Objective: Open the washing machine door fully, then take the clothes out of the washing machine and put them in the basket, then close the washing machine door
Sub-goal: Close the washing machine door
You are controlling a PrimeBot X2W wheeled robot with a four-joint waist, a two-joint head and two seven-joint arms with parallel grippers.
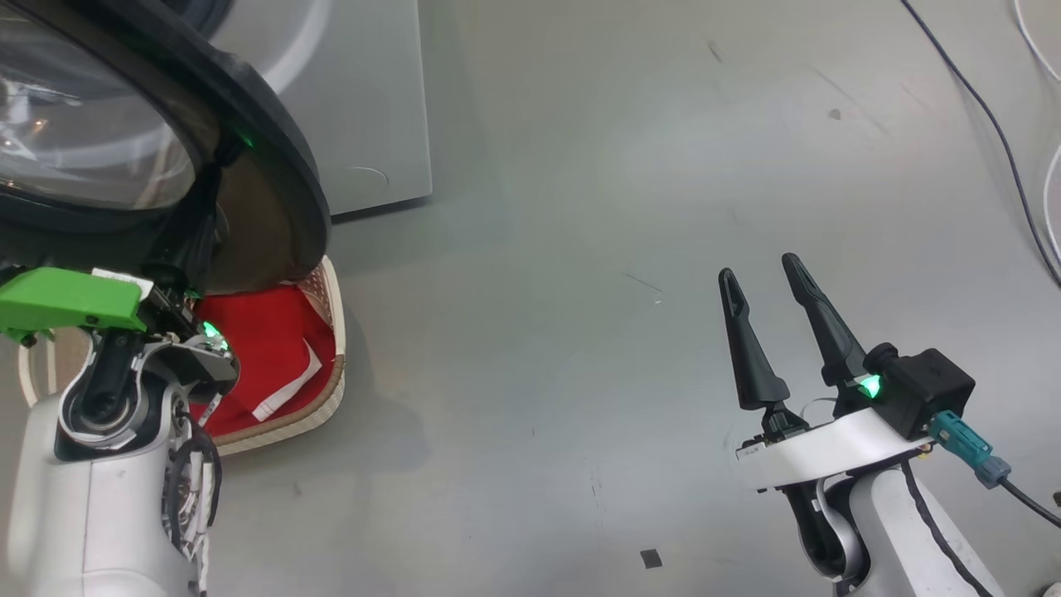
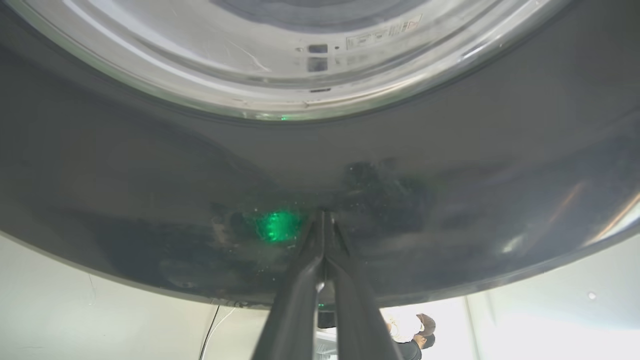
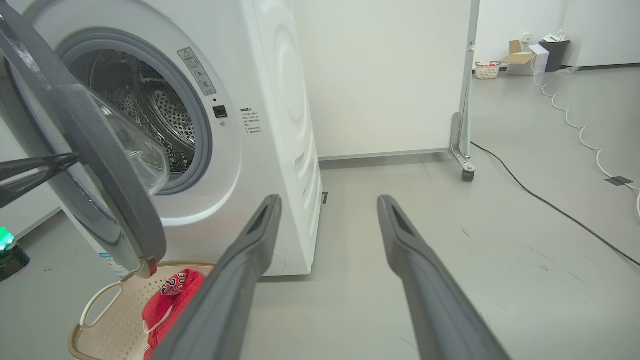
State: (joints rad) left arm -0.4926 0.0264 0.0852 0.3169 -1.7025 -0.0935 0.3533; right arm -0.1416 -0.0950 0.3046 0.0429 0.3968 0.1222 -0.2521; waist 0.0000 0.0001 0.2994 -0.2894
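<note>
— Where was the left gripper [image 2: 324, 216]?
— Its fingers were pressed together, pinching nothing; their tips lay against the dark outer face of the washing machine door [image 1: 278, 157]; the door stood partly open, angled away from the washing machine [image 3: 280, 100].
— And the right gripper [image 1: 759, 267]?
— Spread wide and empty; it hung over bare grey floor [image 1: 580, 249], well apart from the machine.
— The clothes [image 1: 265, 348]?
— Red with white trim; they lay in the basket [image 1: 333, 390]; the basket sat on the floor before the machine, partly beneath the door's lower edge.
</note>
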